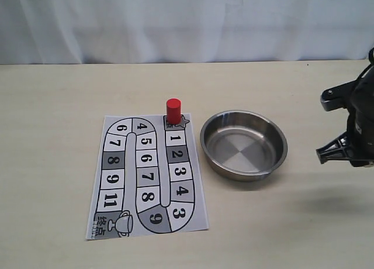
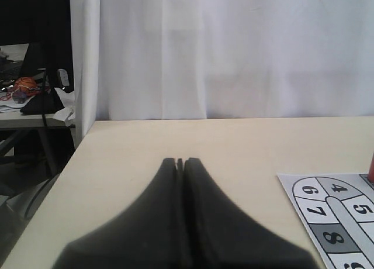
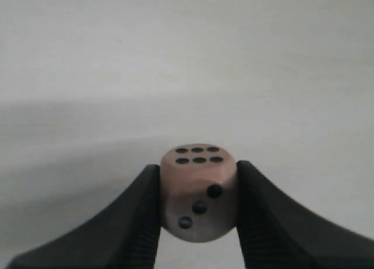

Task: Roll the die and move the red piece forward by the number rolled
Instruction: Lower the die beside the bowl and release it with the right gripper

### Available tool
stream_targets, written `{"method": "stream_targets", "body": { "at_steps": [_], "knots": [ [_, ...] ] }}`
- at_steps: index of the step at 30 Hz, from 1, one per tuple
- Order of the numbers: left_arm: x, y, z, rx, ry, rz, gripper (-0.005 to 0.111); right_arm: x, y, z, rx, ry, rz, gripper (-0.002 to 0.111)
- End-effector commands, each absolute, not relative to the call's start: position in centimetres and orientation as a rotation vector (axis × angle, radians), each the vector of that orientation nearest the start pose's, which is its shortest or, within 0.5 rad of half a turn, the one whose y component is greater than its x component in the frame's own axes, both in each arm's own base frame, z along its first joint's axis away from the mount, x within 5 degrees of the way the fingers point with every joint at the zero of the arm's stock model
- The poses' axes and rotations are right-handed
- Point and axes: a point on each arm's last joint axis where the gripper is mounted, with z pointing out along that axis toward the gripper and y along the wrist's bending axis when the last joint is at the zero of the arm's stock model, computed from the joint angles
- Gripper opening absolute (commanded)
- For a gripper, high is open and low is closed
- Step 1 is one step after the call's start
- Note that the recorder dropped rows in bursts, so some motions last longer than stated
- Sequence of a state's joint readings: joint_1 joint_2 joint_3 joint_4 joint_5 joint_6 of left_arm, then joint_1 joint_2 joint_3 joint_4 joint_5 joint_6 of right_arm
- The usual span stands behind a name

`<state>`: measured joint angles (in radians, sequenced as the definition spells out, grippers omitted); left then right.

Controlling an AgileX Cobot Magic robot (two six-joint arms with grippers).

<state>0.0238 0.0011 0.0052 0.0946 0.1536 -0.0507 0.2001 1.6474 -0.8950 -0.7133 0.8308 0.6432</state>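
Note:
The red piece (image 1: pixel 173 110) stands upright at the top of the numbered board (image 1: pixel 146 175), on the start square just above square 1. The beige die (image 3: pixel 198 193) is clamped between the two black fingers of my right gripper (image 3: pixel 198 190), its six-pip face on top and its three-pip face toward it. In the exterior view the right arm (image 1: pixel 350 126) hangs at the right edge, beside the steel bowl (image 1: pixel 243 144); the die is hidden there. My left gripper (image 2: pixel 180 161) is shut and empty over bare table left of the board (image 2: pixel 336 213).
The steel bowl is empty and sits just right of the board. A white curtain (image 1: pixel 187 23) backs the table. In the left wrist view the table's edge (image 2: pixel 70 164) drops off toward a cluttered side table.

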Motion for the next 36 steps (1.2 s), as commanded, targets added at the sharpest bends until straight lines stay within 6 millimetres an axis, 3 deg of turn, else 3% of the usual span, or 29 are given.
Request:
{"method": "stream_targets", "body": {
  "at_steps": [1, 4, 8, 11, 13, 24, 28, 36],
  "knots": [
    [5.6, 0.3, 20.0, 0.002, 1.627, 0.059, 0.0, 29.2, 2.7, 18.2, -0.114, 2.806, -0.432, 0.005],
    [5.6, 0.3, 20.0, 0.002, 1.627, 0.059, 0.0, 29.3, 3.9, 18.0, -0.174, 2.813, -0.253, 0.018],
    [5.6, 0.3, 20.0, 0.002, 1.627, 0.059, 0.0, 29.5, 5.4, 17.4, -0.214, 2.812, -0.024, 0.053],
    [5.6, 0.3, 20.0, 0.002, 1.627, 0.059, 0.0, 29.5, 5.7, 17.2, -0.268, 2.82, 0.015, 0.075],
    [5.6, 0.3, 20.0, 0.002, 1.627, 0.059, 0.0, 29.3, 5.6, 17.1, -0.292, 2.842, 0.003, 0.079],
    [5.6, 0.3, 20.0, 0.002, 1.627, 0.059, 0.0, 29.2, 5.2, 17.1, -0.378, 2.843, -0.076, 0.079],
    [5.6, 0.3, 20.0, 0.002, 1.627, 0.059, 0.0, 29.1, 4.7, 17.2, -0.328, 2.863, -0.153, 0.078],
    [5.6, 0.3, 20.0, 0.002, 1.627, 0.059, 0.0, 28.7, 3.9, 17.1, -0.329, 2.91, -0.27, 0.05]
  ]
}}
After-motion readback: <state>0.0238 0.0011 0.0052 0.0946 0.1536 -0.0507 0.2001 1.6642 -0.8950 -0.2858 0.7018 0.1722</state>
